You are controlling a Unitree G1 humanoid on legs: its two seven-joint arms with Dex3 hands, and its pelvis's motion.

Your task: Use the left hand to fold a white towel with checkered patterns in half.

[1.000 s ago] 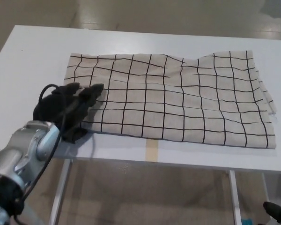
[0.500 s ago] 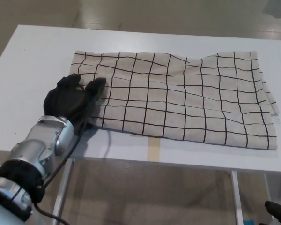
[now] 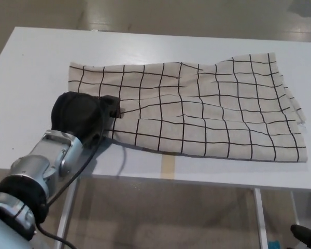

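1. The towel lies spread on the white table, its long side running across the picture. It takes up most of the table's middle and right part.
2. It is off-white with a grid of thin black lines.
3. The cloth is not flat. Wrinkles run through its middle, and the far edge rises in a low hump right of centre.
4. At the towel's right end the edges of more than one layer show, stacked a little out of line.
5. The towel's near edge lies just inside the table's near edge. Its near right corner is close to that edge.
6. The left hand rests on the towel's near left corner, covering that corner.
7. From above, the hand reads as a rounded black mass. One black finger sticks out toward the towel's middle and lies on the cloth.
8. The hand looks curled, and folds in the cloth run out from where it sits. Whether it has pinched the fabric or only presses on it cannot be told, since the hand's back hides the other fingers.
9. The silver forearm runs from the hand down to the lower left corner, past the table's near edge. A black cable loops beside it.
10. A black tip of the right hand shows at the lower right edge.
11. Below the towel, a strip of tan tape lies on the table's near edge.
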